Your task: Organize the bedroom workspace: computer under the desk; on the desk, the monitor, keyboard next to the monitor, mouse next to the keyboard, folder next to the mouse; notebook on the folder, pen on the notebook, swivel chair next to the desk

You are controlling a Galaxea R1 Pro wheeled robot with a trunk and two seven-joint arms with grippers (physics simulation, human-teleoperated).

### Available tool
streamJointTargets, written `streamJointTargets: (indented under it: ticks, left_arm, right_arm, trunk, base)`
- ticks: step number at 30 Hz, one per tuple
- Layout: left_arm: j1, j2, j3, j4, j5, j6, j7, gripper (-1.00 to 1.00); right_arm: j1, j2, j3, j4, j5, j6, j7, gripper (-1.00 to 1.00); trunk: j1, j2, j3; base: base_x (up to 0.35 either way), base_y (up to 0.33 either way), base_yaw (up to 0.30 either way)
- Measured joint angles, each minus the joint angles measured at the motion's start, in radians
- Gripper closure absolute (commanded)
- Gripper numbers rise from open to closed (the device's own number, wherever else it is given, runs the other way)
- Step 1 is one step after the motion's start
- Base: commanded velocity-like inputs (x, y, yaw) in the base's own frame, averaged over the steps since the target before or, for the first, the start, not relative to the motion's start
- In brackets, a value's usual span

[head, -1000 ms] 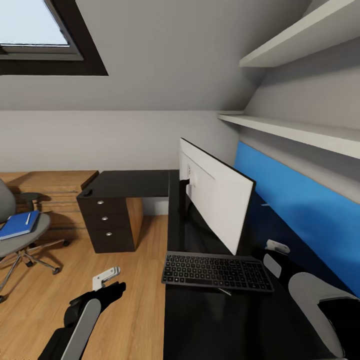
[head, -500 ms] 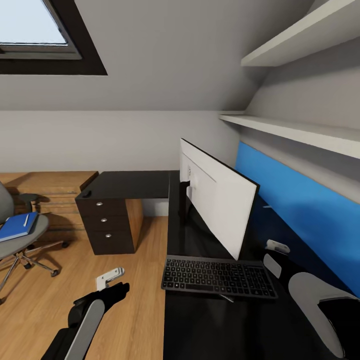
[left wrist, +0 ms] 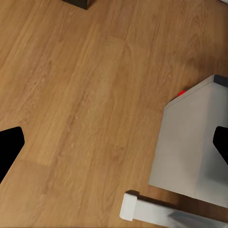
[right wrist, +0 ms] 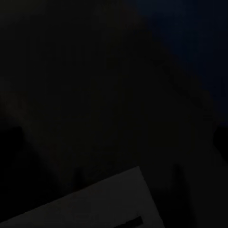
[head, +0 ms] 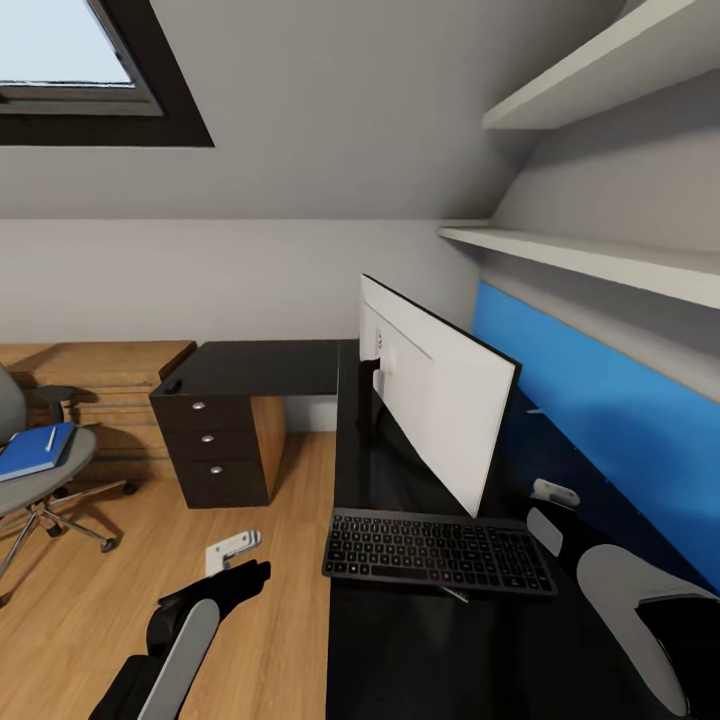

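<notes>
Light wood flooring fills the frame's lower left. At left, the bright blue folder (head: pixel 35 451) lies on the grey swivel chair (head: pixel 40 470). The left gripper (head: pixel 232 549) hangs empty, jaw state indeterminate; approach squarely. The dark-keyed keyboard (head: pixel 436 551) lies on the glossy black desk (head: pixel 420 650) below the wide monitor (head: pixel 440 400).

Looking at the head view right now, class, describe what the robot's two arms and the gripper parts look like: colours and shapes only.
The left arm is a black casing with a light grey panel along it, ending in a black wrist and a black left gripper. The right arm has a large rounded grey shell over black, with a smaller grey oval cover nearer the wrist and a small white part at its end. No cables or markings are visible.
</notes>
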Motion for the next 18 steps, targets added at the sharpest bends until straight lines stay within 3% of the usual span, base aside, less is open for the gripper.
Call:
streamJointTargets:
  ticks: [18]
  left_arm:
    - [0.0, 0.001, -0.001, -0.001, 0.0, 0.0, 0.0, -1.0]
  right_arm:
    - [0.0, 0.0, 0.0, -0.001, 0.001, 0.0, -0.005, -1.0]
  trunk:
    - [0.069, -0.126, -0.056]
  base:
    - [0.0, 0.0, 0.0]
